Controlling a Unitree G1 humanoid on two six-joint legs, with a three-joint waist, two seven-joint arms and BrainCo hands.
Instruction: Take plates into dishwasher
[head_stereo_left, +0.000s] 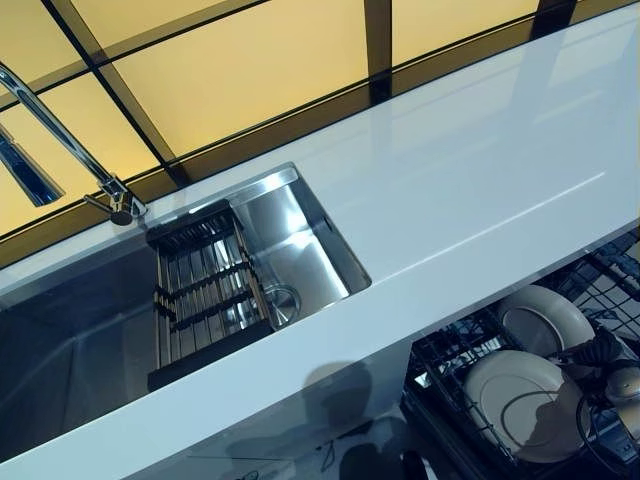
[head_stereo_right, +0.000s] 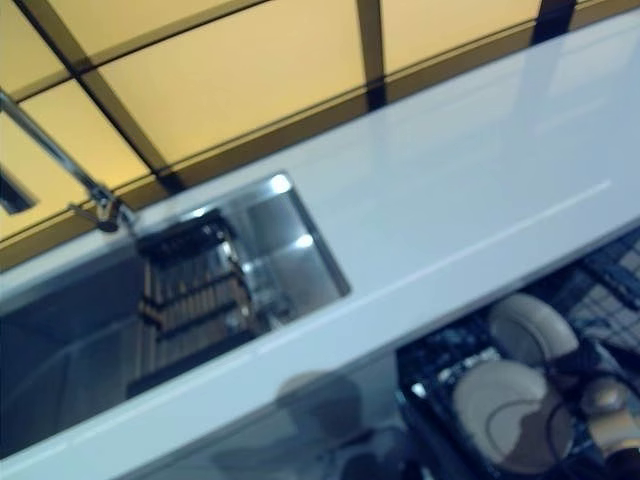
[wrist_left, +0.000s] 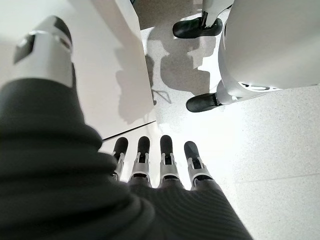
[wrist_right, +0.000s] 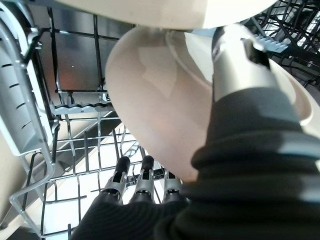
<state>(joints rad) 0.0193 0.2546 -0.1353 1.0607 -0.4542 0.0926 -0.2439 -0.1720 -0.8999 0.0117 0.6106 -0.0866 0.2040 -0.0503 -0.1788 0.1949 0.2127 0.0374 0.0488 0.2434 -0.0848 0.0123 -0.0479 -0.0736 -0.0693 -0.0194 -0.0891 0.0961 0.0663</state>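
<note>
Two cream plates stand in the dark wire dishwasher rack (head_stereo_left: 447, 362) below the counter at the lower right: a far plate (head_stereo_left: 545, 320) and a near plate (head_stereo_left: 515, 400). My right hand (head_stereo_left: 610, 375) is at the far plate's right edge. In the right wrist view the plate (wrist_right: 160, 105) fills the space ahead of my right hand (wrist_right: 235, 65), with the thumb on its face, the fingers (wrist_right: 145, 175) under its rim, and another plate's rim (wrist_right: 200, 10) above it. My left hand (wrist_left: 165, 165) hangs over the floor beside a white cabinet, fingers straight, holding nothing.
A white counter (head_stereo_left: 480, 180) runs across the view. A steel sink (head_stereo_left: 300, 250) with a dark drying rack (head_stereo_left: 205, 290) and a faucet (head_stereo_left: 60, 130) lies at the left. The dishwasher rack's wires (wrist_right: 75, 150) surround my right hand.
</note>
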